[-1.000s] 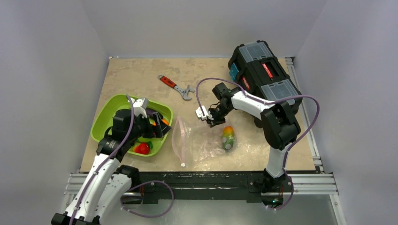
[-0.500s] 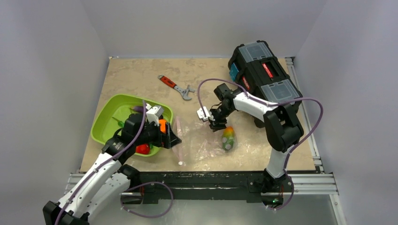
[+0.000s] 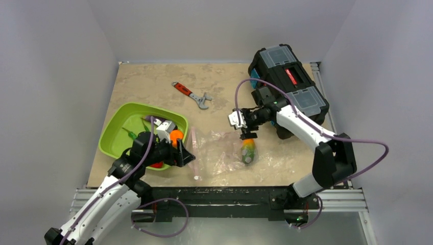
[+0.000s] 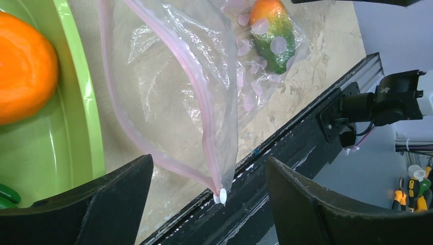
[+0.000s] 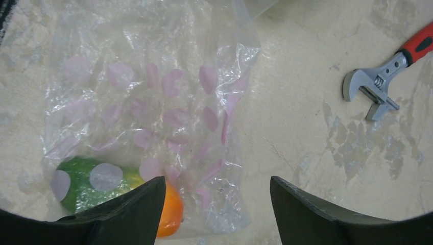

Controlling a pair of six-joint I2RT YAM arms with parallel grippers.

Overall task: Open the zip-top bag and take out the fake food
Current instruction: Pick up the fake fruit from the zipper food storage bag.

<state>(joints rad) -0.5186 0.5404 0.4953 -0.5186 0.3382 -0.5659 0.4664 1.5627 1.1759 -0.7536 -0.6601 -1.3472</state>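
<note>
The zip-top bag [image 3: 219, 153] lies flat near the table's front, its pink zip strip [image 4: 199, 102] gaping and the white slider [image 4: 220, 196] at the near end. One piece of fake food, a green-and-orange fruit [image 3: 248, 150], is inside the bag at its right end. An orange round fruit [image 3: 176, 136] and a red piece [image 3: 157, 164] sit in the green tray [image 3: 115, 132]. My left gripper [image 4: 209, 168] is open, hovering over the slider end without touching it. My right gripper [image 5: 218, 186] is open above the bag's corner beside the fruit [image 5: 102, 189].
A red-handled wrench [image 3: 191, 95] lies behind the bag. A black toolbox [image 3: 288, 84] stands at the back right, close to my right arm. The table's black front rail [image 4: 306, 138] runs just past the slider.
My right gripper opened, let go of the bag and shifted right over the fruit. My left gripper left the tray and moved right to the bag's zip edge.
</note>
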